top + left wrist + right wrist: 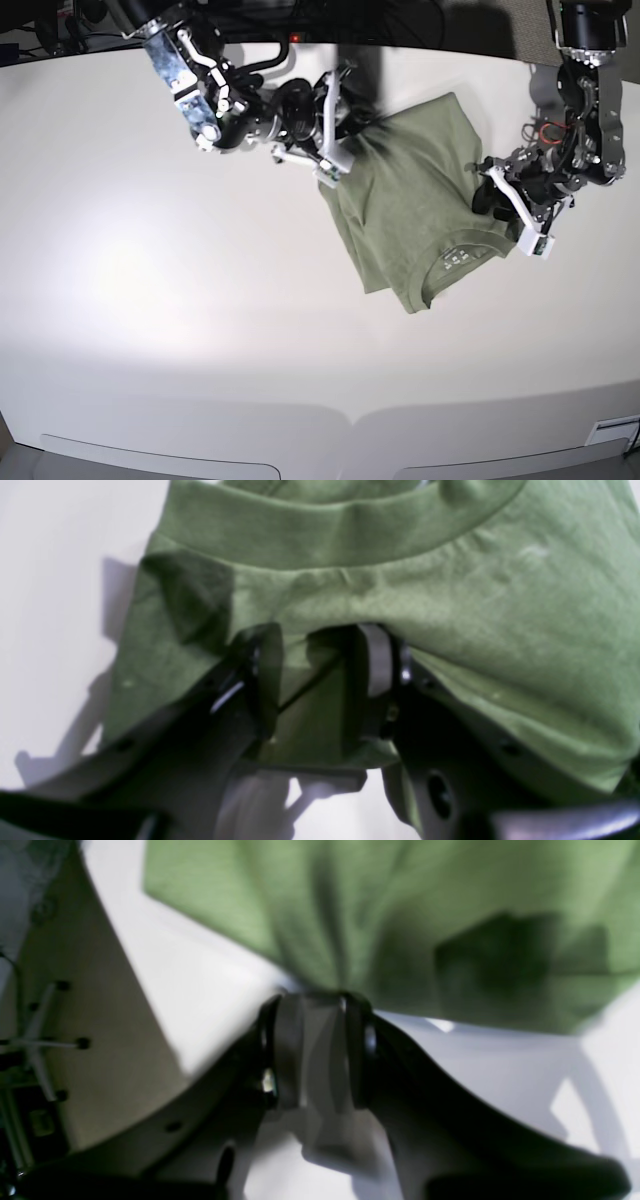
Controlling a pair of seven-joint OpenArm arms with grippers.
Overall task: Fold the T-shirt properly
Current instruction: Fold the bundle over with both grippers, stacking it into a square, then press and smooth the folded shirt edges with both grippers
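Note:
The green T-shirt (410, 215) lies crumpled on the white table, right of centre, with its collar (455, 262) toward the front. In the base view my left gripper (492, 195) is at the shirt's right edge. In the left wrist view the gripper (320, 650) has cloth (400, 590) loose between its fingers and draped over the right one, just below the ribbed collar (310, 535). My right gripper (345, 140) is at the shirt's far left corner. Its pads nearly meet in the right wrist view (312, 1000), where bunched cloth (350, 900) fans out from the tips.
The white table (180, 280) stretches wide to the left and front of the shirt. Cables and dark gear run along the far edge (300, 20). In the right wrist view, the floor and a chair base (40, 1040) show past the table's edge.

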